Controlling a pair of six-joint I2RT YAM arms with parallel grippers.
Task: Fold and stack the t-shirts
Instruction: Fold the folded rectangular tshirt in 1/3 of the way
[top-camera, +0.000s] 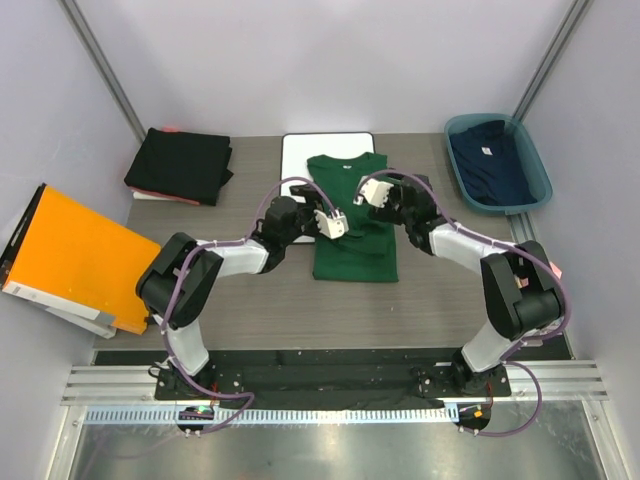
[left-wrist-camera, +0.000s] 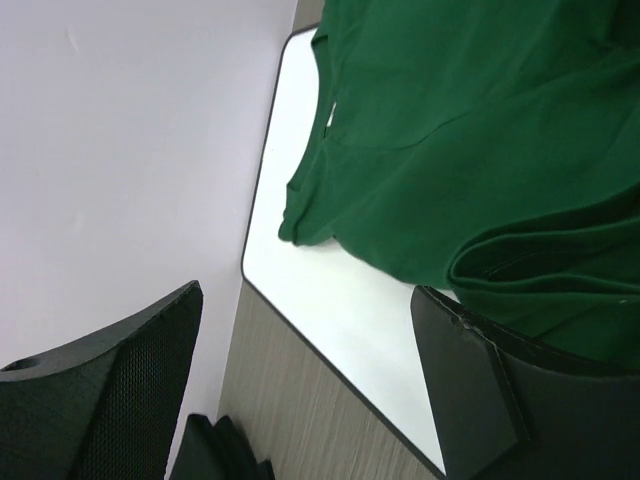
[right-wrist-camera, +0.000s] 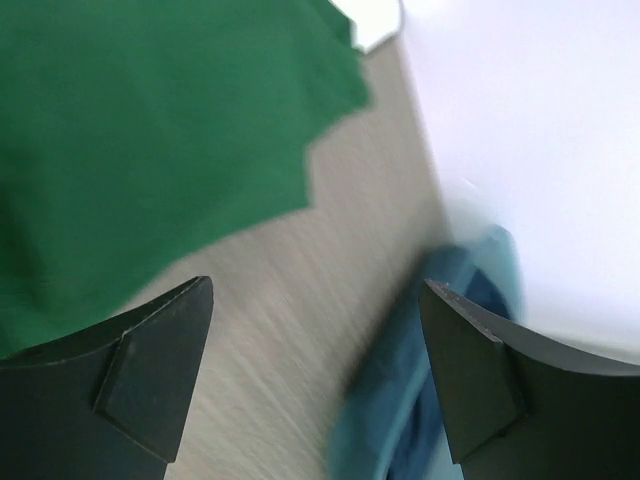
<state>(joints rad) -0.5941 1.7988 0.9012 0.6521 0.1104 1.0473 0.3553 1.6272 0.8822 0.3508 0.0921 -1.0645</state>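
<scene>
Top external: t-shirt under left gripper

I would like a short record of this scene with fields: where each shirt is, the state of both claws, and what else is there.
green shirt: partly folded, middle of the table, collar end on the white board
black shirts: folded pile, far left corner
navy shirt: inside the blue bin, far right corner
left claw: open, empty, above the green shirt's left side
right claw: open, empty, above the green shirt's right side
orange folder: at the table's left edge
</scene>
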